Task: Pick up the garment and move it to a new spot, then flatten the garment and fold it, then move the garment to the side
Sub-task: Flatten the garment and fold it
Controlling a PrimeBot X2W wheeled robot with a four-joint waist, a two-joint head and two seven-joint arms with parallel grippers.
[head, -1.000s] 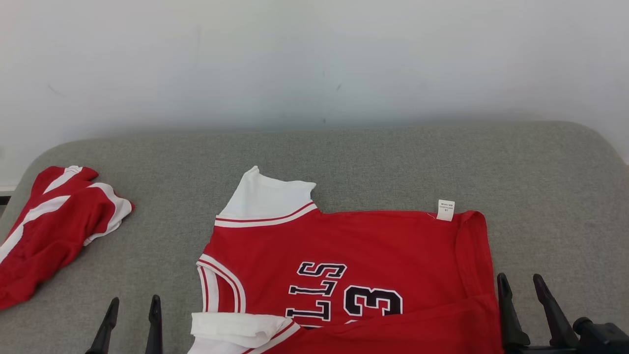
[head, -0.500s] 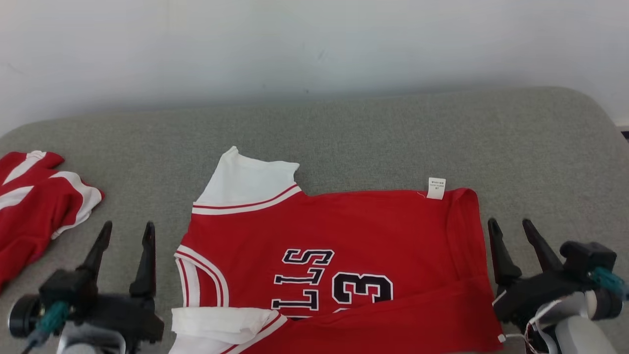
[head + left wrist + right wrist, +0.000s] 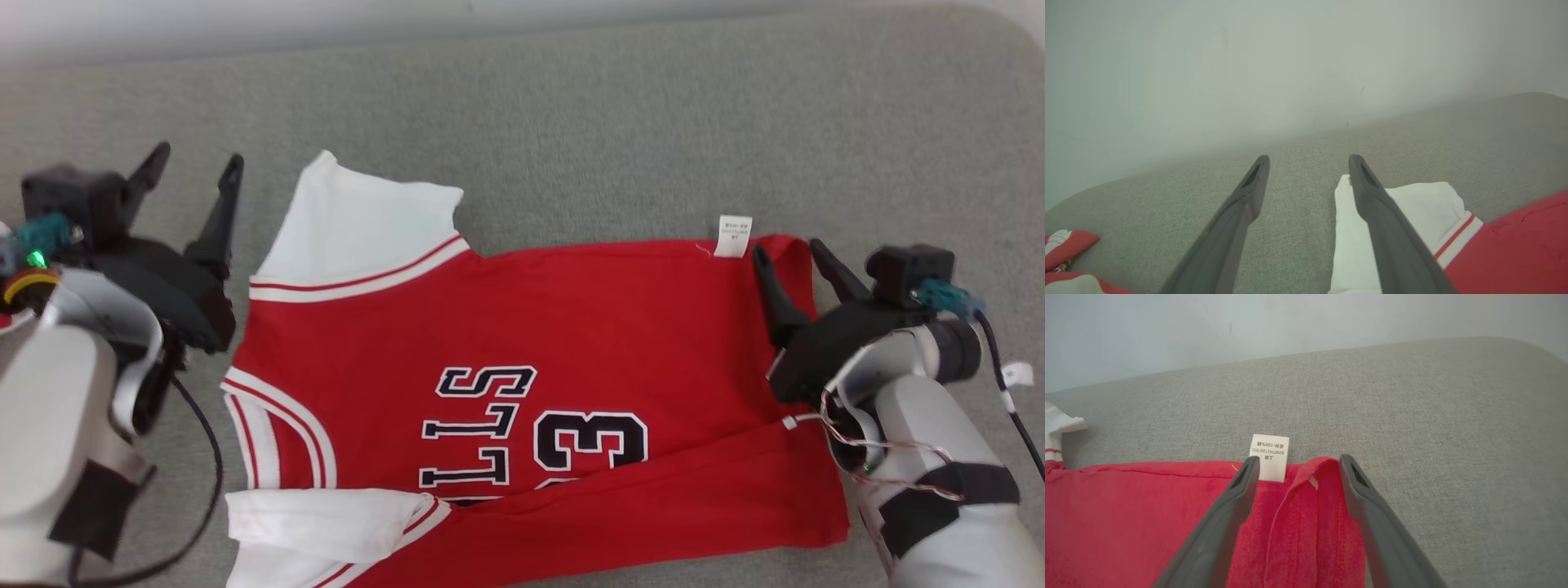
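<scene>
1. left claw [image 3: 200,155]: jaws spread wide with nothing between them, over bare grey cushion [image 3: 612,122].
2. the jersey [image 3: 506,327] lies flat just to this claw's right, with its white sleeve [image 3: 359,224] beside the right finger.
3. in the left wrist view that finger crosses in front of the sleeve's edge; whether it touches the cloth cannot be told.
4. right claw [image 3: 787,247]: jaws also spread wide, gripping nothing.
5. its tips sit over the jersey's far right corner, and a folded red hem runs up between the two fingers.
6. a white tag [image 3: 1269,457] sticks out past the jersey's edge at the tip of this claw's left finger, partly behind it.
7. bare cushion spreads to this claw's right and ahead of it, up to a pale wall [image 3: 1290,326].
8. the jersey spans the gap between the two claws, its near edge folded over in a red band.
9. a second red-and-white cloth [image 3: 1065,249] lies behind and left of the left claw, apart from the jersey.
</scene>
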